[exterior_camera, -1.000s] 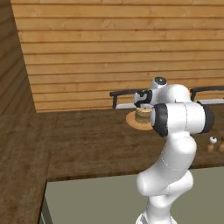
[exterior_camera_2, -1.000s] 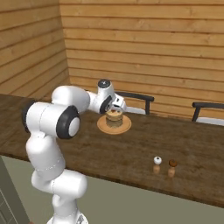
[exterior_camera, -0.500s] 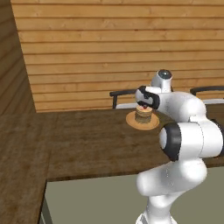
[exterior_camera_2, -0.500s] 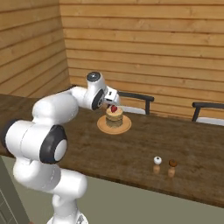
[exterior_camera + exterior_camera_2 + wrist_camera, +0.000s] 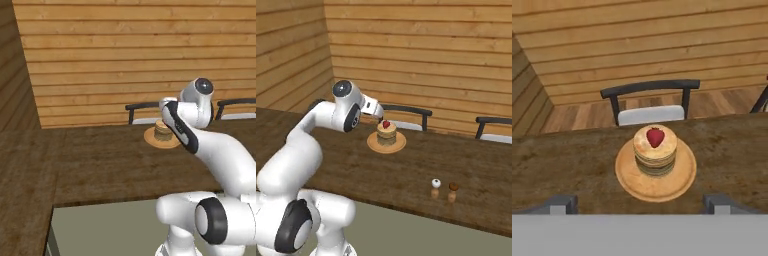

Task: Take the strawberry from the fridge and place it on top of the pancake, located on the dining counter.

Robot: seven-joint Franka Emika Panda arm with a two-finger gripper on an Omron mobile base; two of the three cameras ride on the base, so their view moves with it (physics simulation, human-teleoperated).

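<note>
Pulled my end effector (image 5: pixel 639 204) back from the plate (image 5: pixel 682 181); a second ago it hung right over the stack. Fingers spread wide, empty. Strawberry (image 5: pixel 655 136) now sits atop the pancake (image 5: pixel 655 156) on the table (image 5: pixel 572 165). Placement looks done.

horizontal wood plank walls (image 5: pixel 431 55) fill upper frame, corner at upper left. two dark chairs, one (image 5: pixel 649 102) centre, second (image 5: pixel 495 127) at right edge.

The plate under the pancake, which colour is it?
Tan-orange; the plate shows best in the hand view.
</note>
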